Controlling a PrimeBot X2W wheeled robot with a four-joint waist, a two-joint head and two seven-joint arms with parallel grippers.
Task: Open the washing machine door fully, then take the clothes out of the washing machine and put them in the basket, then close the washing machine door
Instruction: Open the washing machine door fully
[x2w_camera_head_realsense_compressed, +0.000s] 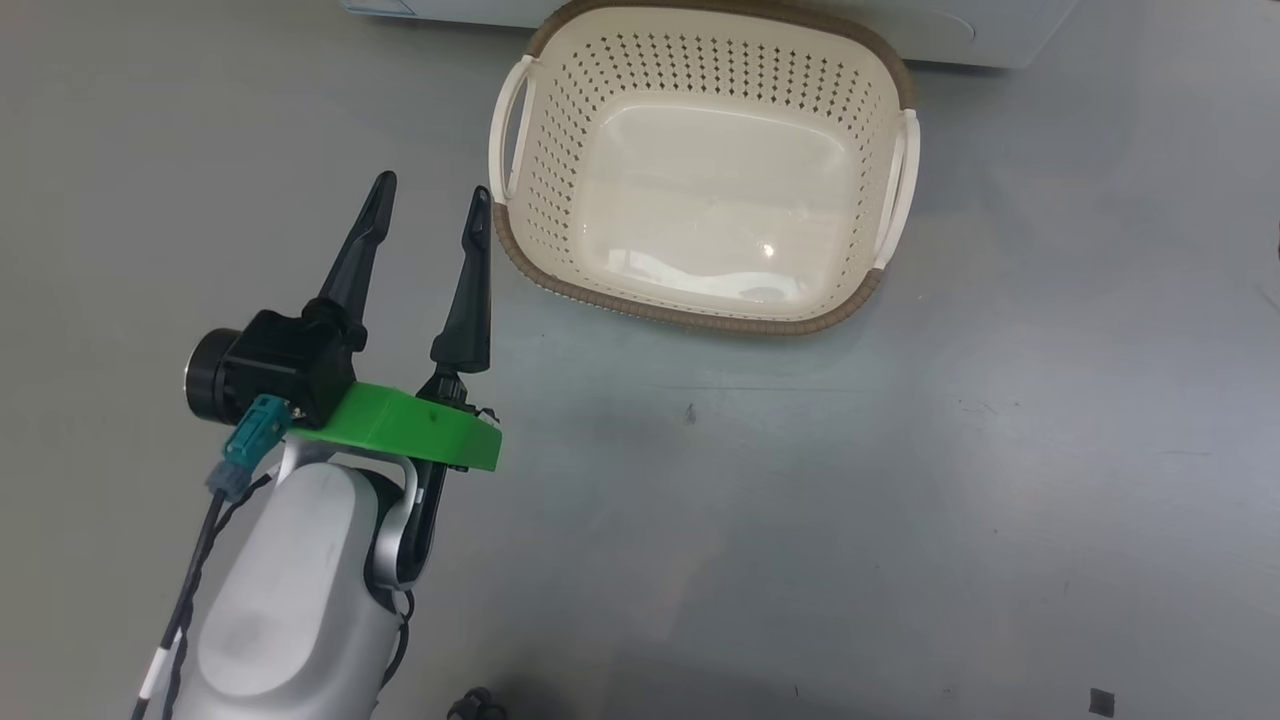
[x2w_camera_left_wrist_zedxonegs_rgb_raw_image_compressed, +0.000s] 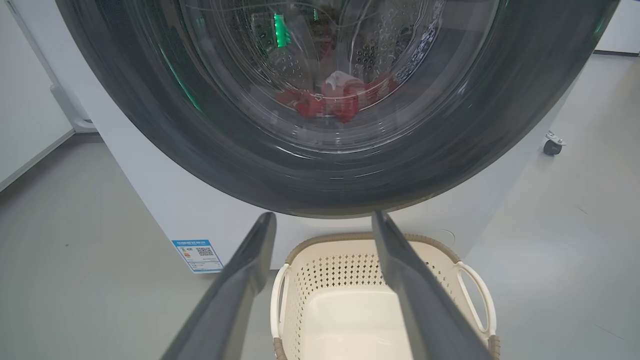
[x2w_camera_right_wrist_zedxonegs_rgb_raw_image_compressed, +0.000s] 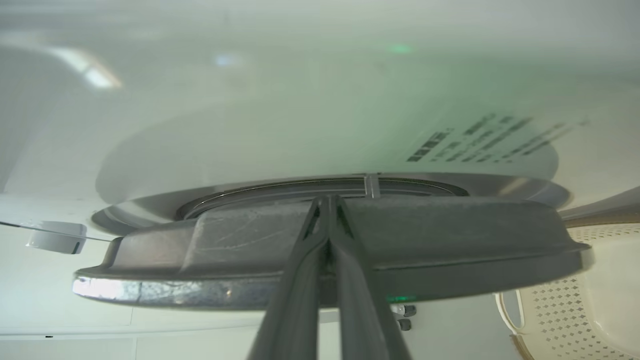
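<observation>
The washing machine door (x2w_camera_left_wrist_zedxonegs_rgb_raw_image_compressed: 200, 150) has a wide black rim, and red clothes (x2w_camera_left_wrist_zedxonegs_rgb_raw_image_compressed: 340, 100) with a white patch show through its glass, low in the drum. My left gripper (x2w_camera_left_wrist_zedxonegs_rgb_raw_image_compressed: 322, 217) is open and holds nothing, pointing at the door's lower rim from a distance; in the head view my left gripper (x2w_camera_head_realsense_compressed: 433, 188) hovers over the floor left of the basket (x2w_camera_head_realsense_compressed: 700, 318). The cream basket (x2w_camera_left_wrist_zedxonegs_rgb_raw_image_compressed: 340, 270) stands with nothing in it in front of the white washing machine (x2w_camera_left_wrist_zedxonegs_rgb_raw_image_compressed: 165, 200). My right gripper (x2w_camera_right_wrist_zedxonegs_rgb_raw_image_compressed: 327, 200) is shut, its tips at the edge of the door (x2w_camera_right_wrist_zedxonegs_rgb_raw_image_compressed: 450, 240), seen side-on.
A small blue label (x2w_camera_left_wrist_zedxonegs_rgb_raw_image_compressed: 197, 255) sits low on the machine's front and a black text sticker (x2w_camera_right_wrist_zedxonegs_rgb_raw_image_compressed: 480, 140) higher up. A caster wheel (x2w_camera_left_wrist_zedxonegs_rgb_raw_image_compressed: 552, 146) stands on the grey floor to the machine's right. Another white appliance (x2w_camera_left_wrist_zedxonegs_rgb_raw_image_compressed: 75, 115) is at the left.
</observation>
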